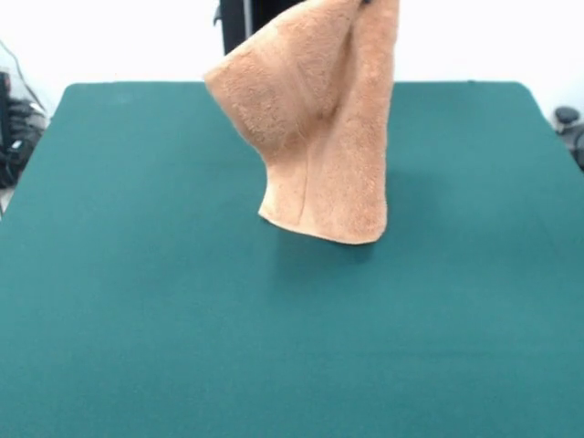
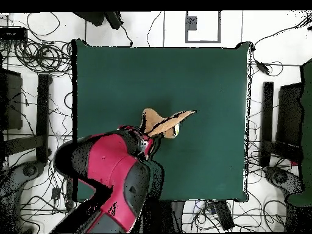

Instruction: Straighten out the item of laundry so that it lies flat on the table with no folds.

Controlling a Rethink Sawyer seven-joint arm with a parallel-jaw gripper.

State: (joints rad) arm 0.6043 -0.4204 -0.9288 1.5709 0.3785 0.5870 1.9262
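The item of laundry (image 1: 319, 119), a tan-orange terry towel, hangs lifted over the middle of the green table (image 1: 137, 301). It is bunched at the top edge of the front view and drapes down in vertical folds, one corner flaring to the left. Its lower hem is close to the felt; whether it touches cannot be told. In the overhead view the towel (image 2: 163, 124) shows as a narrow folded shape just beyond the arm's end. My gripper (image 2: 150, 131) is shut on the towel's top, mostly hidden by the cloth and the red arm (image 2: 113, 170).
Cables, dark stands and equipment (image 2: 36, 109) ring the table on the white floor. The felt stretches wide on all sides of the towel, with the table's right edge (image 2: 247, 122) far from it.
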